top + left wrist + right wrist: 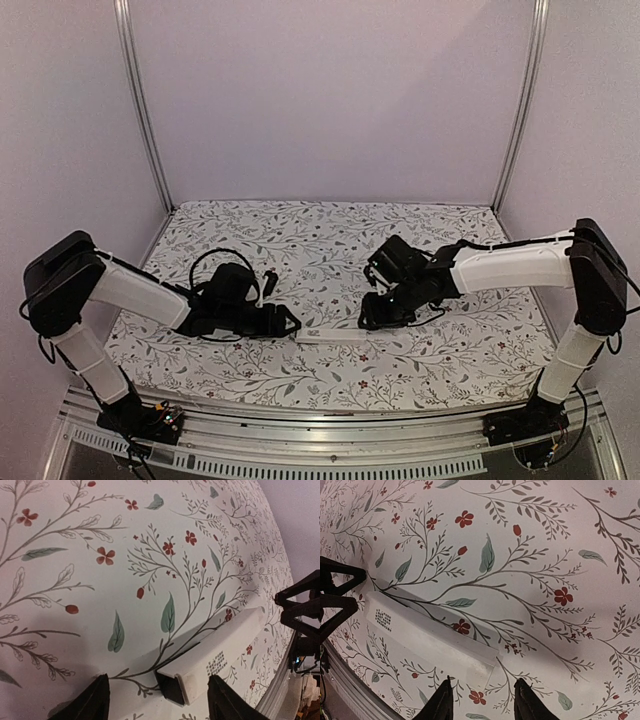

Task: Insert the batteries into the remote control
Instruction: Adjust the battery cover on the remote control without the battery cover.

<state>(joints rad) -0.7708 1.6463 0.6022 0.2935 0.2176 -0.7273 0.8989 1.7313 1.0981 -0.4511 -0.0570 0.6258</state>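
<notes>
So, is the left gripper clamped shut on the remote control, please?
No, the left gripper is open, its fingers spread wide with a visible gap between one finger and the remote control.

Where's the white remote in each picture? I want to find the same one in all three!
Top external: the remote control lies flat just below the middle of the picture.
Left wrist: it runs from the bottom centre up towards the right.
Right wrist: it slants across the lower left.
Shared landmark: the dotted dark patch on it shows in both wrist views; the top view shows it only as a small mark.
</notes>
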